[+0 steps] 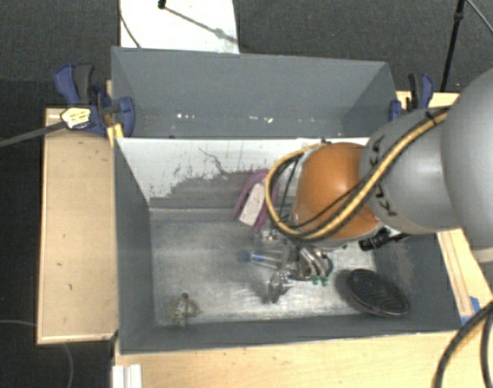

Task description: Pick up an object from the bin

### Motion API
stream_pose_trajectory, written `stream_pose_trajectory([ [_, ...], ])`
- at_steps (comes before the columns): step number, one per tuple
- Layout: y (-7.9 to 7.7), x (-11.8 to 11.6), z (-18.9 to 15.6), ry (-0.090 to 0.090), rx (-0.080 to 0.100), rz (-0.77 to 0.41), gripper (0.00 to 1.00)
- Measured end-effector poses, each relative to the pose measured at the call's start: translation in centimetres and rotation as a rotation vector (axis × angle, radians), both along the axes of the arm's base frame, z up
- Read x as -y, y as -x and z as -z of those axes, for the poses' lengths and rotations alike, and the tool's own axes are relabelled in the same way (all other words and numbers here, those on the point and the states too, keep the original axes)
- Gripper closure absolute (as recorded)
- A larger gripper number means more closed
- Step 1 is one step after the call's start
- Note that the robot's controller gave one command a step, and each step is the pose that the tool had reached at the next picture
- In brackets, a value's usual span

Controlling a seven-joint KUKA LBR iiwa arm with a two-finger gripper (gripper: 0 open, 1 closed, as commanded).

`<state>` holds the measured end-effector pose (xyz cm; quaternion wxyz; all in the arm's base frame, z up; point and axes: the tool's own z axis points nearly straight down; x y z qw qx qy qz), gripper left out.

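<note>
My gripper (pixel 276 283) reaches down to the bin floor near the middle, under the orange wrist cover. A small blue-and-clear thing (pixel 254 257) lies right at its left side, touching or nearly so. A small green piece (pixel 320 280) shows just to its right. A purple and pink flat packet (pixel 250 200) leans against the back wall, just behind the gripper. A black oval disc (pixel 377 291) lies on the floor at the front right, apart from the gripper.
A small dull metal thing (pixel 183 305) sits at the front left corner. The arm and its orange cover with yellow and black cables hang over the bin's right half.
</note>
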<state>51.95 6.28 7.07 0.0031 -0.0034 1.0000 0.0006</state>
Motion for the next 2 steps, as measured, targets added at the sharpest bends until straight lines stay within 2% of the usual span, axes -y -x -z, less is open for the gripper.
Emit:
stream_pose_trajectory([
  [1,-0.2,-0.1,-0.3,-0.001,0.005,0.006,1.00],
  [2,0.0,-2.2,-15.1,0.001,0.003,-0.291,1.00],
])
